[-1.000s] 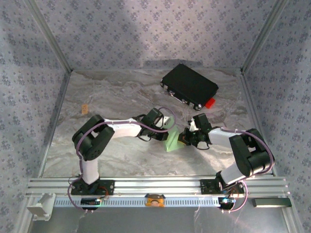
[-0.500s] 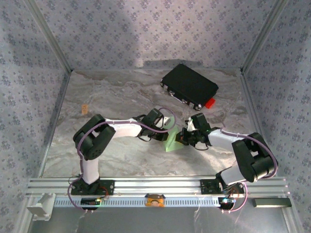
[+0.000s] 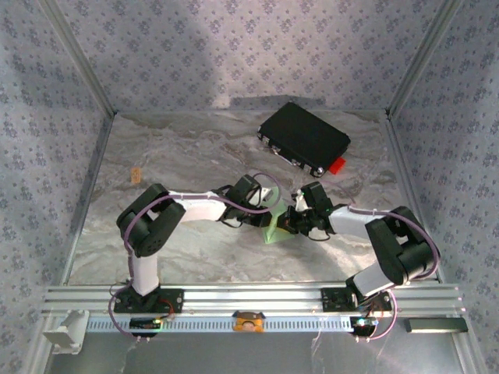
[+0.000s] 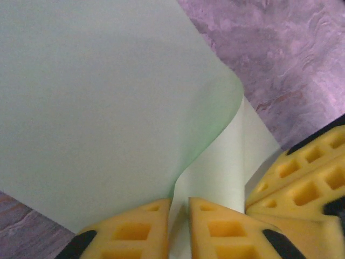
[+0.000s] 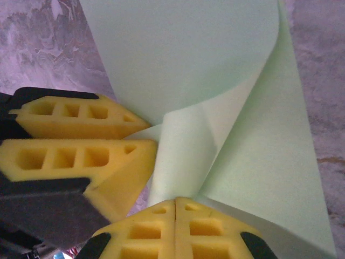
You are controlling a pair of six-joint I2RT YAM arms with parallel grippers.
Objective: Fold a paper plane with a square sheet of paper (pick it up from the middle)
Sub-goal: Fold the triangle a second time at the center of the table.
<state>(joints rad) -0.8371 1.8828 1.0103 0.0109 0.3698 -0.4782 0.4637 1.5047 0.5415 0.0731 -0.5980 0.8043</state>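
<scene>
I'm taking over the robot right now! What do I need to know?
Left pincer: opening at an edge of the square sheet of paper, where a flap curls over.
Right pincer: shut on the same sheet, close beside the left one.
Paper: mid-table, in front of the black case, curled over, not pressed flat.
Done: sheet gripped by the right pincer, one fold begun.
Left: press this crease flat, then every later fold.

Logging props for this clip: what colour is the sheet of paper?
Pale green and plain; the sheet of paper shows best in the right wrist view.
</scene>
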